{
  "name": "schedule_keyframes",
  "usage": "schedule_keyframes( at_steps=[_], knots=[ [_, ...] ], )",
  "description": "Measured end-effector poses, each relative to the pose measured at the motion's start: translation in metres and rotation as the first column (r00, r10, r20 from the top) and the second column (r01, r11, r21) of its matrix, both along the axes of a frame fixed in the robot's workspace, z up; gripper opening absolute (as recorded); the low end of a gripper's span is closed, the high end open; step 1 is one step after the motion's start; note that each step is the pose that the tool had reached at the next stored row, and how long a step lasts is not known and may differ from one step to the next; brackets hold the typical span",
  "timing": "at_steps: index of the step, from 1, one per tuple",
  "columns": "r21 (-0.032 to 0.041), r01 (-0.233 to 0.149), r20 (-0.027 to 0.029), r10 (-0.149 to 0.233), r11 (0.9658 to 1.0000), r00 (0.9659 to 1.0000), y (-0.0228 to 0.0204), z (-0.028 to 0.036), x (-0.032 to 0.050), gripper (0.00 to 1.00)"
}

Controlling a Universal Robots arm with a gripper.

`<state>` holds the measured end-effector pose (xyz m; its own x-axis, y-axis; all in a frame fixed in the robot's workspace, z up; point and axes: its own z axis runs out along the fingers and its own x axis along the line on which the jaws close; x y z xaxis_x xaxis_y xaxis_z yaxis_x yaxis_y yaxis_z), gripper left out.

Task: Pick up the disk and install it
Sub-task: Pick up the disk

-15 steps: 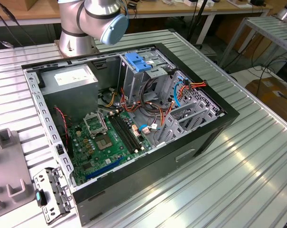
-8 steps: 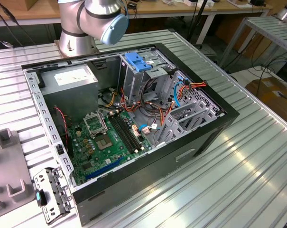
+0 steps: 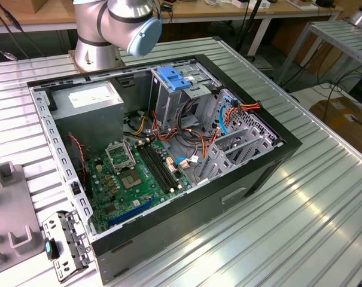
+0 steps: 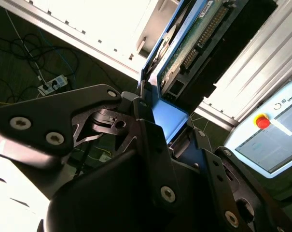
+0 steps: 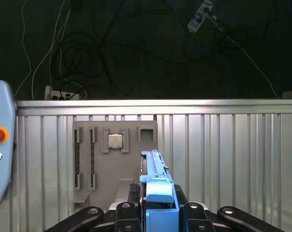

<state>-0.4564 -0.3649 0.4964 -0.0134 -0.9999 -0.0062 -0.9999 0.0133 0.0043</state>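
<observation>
The disk (image 5: 155, 176) hangs edge-on over the ribbed table (image 5: 232, 145). In both wrist views its blue end tab is pinched between the nearly closed jaws of the gripper (image 5: 158, 208). The arm (image 3: 118, 24) rises behind the open computer case (image 3: 169, 236). On the table near the disk lies a grey tray (image 5: 100, 179) holding a small processor (image 5: 116, 141).

In the exterior view even light falls from above; the ribbed bench (image 3: 312, 221) shows pale glare stripes. In the second wrist view the bench is burnt out to white, and the gripper (image 4: 167, 123) is dark beside the lit disk (image 4: 194, 48). In the first wrist view the floor (image 5: 136, 48) is almost black.
</observation>
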Motion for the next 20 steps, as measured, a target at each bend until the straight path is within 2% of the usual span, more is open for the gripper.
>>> schedule_keyframes(
  at_steps=[3,17,20],
  knots=[
    [0.0,0.0,0.0001,0.0,1.0,1.0,0.0,0.0,0.0025,0.37],
    [0.0,0.0,0.0,0.0,1.0,1.0,0.0,0.0,0.0038,0.37],
    [0.0,0.0,0.0001,0.0,1.0,1.0,0.0,-0.0001,0.0074,0.37]
  ],
)
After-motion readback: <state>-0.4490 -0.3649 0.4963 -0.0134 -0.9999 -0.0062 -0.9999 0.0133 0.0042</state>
